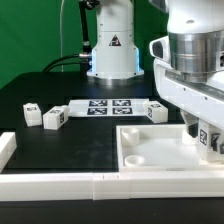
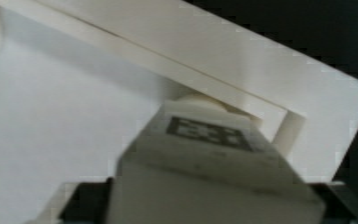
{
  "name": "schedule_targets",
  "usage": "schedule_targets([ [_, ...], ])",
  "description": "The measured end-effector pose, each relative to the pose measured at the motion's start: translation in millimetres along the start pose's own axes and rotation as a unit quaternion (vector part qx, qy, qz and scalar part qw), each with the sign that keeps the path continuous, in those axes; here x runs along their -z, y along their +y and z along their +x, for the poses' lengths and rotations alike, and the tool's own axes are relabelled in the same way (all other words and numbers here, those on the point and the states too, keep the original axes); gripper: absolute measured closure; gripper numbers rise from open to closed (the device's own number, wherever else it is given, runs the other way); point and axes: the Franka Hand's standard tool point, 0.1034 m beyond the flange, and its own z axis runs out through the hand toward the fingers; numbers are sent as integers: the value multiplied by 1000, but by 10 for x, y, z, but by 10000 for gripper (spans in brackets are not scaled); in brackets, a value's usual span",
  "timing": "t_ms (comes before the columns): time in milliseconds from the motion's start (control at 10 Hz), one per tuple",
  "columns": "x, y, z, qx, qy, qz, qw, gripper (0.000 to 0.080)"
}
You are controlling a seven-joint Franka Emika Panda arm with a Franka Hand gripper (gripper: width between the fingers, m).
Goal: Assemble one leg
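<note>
My gripper (image 1: 207,128) is at the exterior view's right, above the right part of the large white panel (image 1: 150,150). It is opening around a leg (image 1: 210,141), a chunky white block with a black-and-white tag. In the wrist view the leg (image 2: 208,150) runs out from between the dark fingers (image 2: 91,200), and its far end is at the panel's raised rim (image 2: 194,62) near a corner. I cannot tell if the end touches the panel. Three more legs lie on the black table: two at the left (image 1: 30,114) (image 1: 54,119) and one right of the middle (image 1: 157,110).
The marker board (image 1: 105,108) lies flat behind the panel, between the loose legs. A low white rail (image 1: 60,185) runs along the front of the table and turns up at the left (image 1: 7,148). The robot's base (image 1: 112,50) stands at the back.
</note>
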Motion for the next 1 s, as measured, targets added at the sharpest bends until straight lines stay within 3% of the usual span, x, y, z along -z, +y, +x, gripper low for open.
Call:
schedule_targets([
  [100, -4, 0, -5, 64, 1, 0, 998, 227],
  [200, -8, 9, 15, 128, 2, 1, 992, 166],
  [500, -28, 27, 0, 302, 2, -2, 953, 150],
  [800, -23, -15, -15, 485, 17, -6, 874, 150],
  [900, -20, -25, 14, 579, 26, -14, 815, 150],
  [1000, -30, -11, 39, 623, 24, -21, 781, 150],
])
